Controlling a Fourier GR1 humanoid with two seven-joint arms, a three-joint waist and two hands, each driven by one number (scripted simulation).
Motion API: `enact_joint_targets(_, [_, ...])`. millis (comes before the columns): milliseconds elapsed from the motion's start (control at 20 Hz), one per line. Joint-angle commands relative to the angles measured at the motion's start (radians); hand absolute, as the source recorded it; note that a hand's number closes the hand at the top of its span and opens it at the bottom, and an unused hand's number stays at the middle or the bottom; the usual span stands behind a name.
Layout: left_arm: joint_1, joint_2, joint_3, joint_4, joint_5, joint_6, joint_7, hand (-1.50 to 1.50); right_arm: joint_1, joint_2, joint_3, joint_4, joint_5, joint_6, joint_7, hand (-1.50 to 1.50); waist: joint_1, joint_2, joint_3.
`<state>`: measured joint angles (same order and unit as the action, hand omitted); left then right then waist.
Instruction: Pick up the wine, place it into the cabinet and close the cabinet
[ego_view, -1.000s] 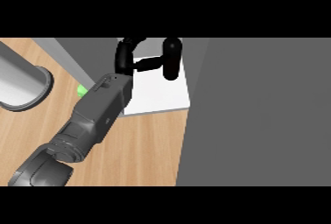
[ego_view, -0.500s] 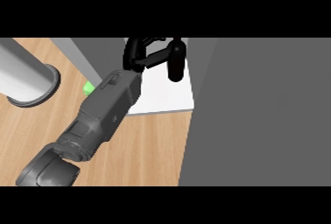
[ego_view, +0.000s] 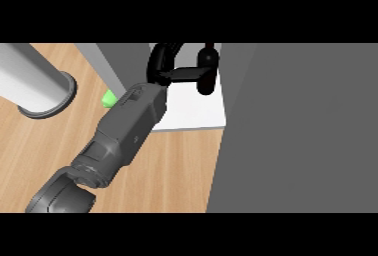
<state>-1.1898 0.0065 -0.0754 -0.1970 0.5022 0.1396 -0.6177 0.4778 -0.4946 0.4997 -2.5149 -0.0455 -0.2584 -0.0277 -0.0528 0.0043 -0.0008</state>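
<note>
The wine is the dark upright shape right against my left hand (ego_view: 184, 74). The hand is up at the counter's (ego_view: 177, 165) far edge, over the white floor of the cabinet (ego_view: 193, 112). From this angle I can't tell how far open it is or whether it holds anything. I take the step in hand to be letting go and withdrawing the hand: the bottle already stands upright on the white floor, well in from the front lip, and the hand should be open before it moves off. The withdrawal should come straight back along the forearm's line, so nothing gets knocked over. The big grey panel (ego_view: 295, 130) along the counter's right side looks like the door, and I'd keep the arm off it until the hand is out, then swing it shut. A small green thing (ego_view: 108, 100) sits just left of the forearm and a grey cylinder (ego_view: 37, 82) stands toward the far left corner. Both are off my path. My right hand is out of view.
</note>
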Motion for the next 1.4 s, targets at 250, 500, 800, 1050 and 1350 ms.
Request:
enact_joint_targets(250, [0.122, -0.006, -0.068, -0.152, 0.064, -0.050, 0.027, -1.50, 0.075, -0.003, 0.016, -0.193, -0.009, -0.019, 0.080, -1.50, 0.024, -0.014, 0.000])
enact_joint_targets(500, [0.214, -0.006, -0.161, -0.321, 0.131, -0.064, 0.082, -1.50, 0.066, -0.014, -0.010, -0.192, -0.033, -0.020, 0.099, -1.50, 0.038, -0.024, 0.000])
enact_joint_targets(800, [0.408, -0.006, -0.268, -0.526, 0.160, -0.039, 0.104, -1.50, 0.070, -0.024, -0.063, -0.217, -0.070, -0.026, 0.115, -1.50, 0.053, -0.023, 0.000])
enact_joint_targets(1050, [0.572, -0.003, -0.306, -0.711, 0.123, -0.007, 0.135, -1.50, 0.095, -0.033, -0.063, -0.228, -0.059, -0.021, 0.100, -1.50, 0.063, -0.021, 0.001])
enact_joint_targets(1350, [0.780, -0.005, -0.409, -0.922, 0.072, 0.043, 0.140, -1.50, 0.077, -0.030, -0.068, -0.245, -0.056, -0.038, 0.134, -1.50, 0.058, -0.017, 0.001])
